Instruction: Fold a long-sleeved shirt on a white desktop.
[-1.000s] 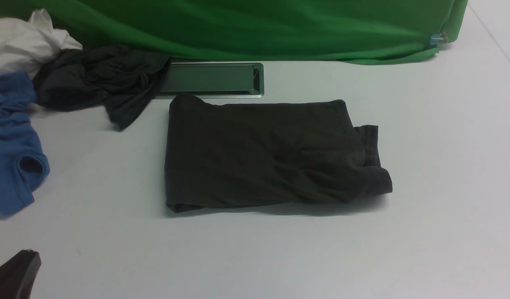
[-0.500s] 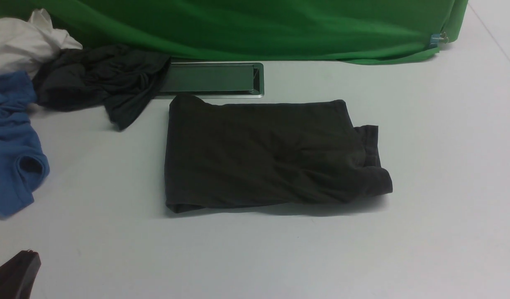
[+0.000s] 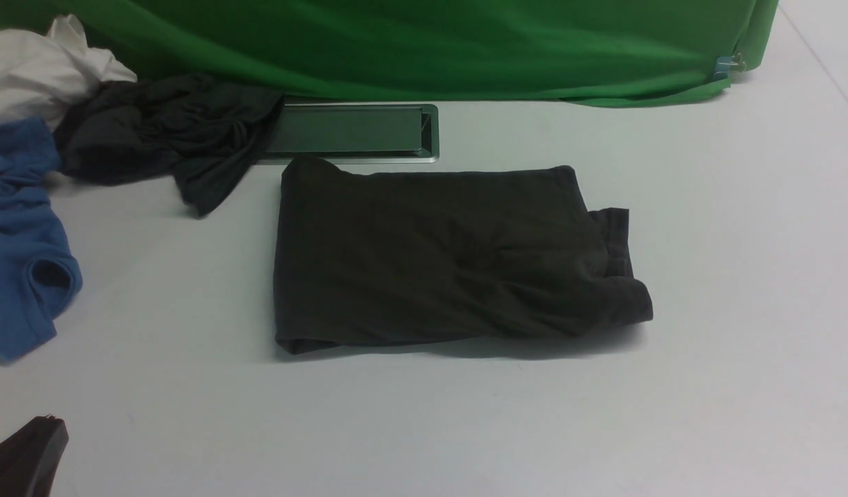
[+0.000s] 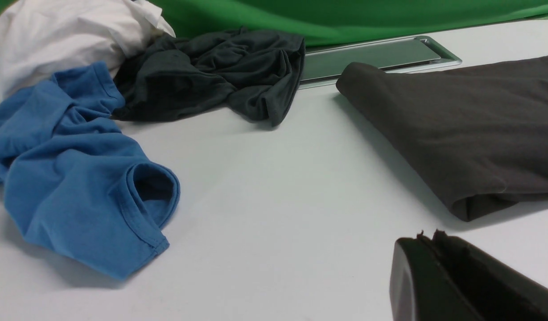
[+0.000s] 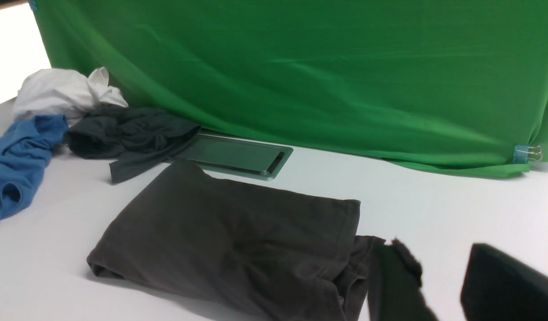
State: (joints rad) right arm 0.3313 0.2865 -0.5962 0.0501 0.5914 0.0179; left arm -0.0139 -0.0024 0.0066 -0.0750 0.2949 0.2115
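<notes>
The long-sleeved shirt point(image 3: 437, 255) lies folded into a dark brown-black rectangle in the middle of the white desktop point(image 3: 741, 241), a cuff and sleeve end poking out at its right side. The same shirt point(image 4: 470, 129) shows in the left wrist view and the shirt point(image 5: 238, 245) in the right wrist view. My left gripper point(image 3: 41, 431) sits low at the near left, away from the shirt; the left gripper point(image 4: 427, 236) has its fingers pressed together on nothing. The right gripper point(image 5: 434, 256) is open and empty, high above the table; the front view does not show it.
A dark grey garment point(image 3: 161, 134), a blue garment point(image 3: 20, 241) and a white cloth point(image 3: 37, 65) are heaped at the far left. The metal-rimmed cable hatch point(image 3: 355, 131) lies just behind the shirt. A green cloth point(image 3: 430, 41) hangs along the back edge.
</notes>
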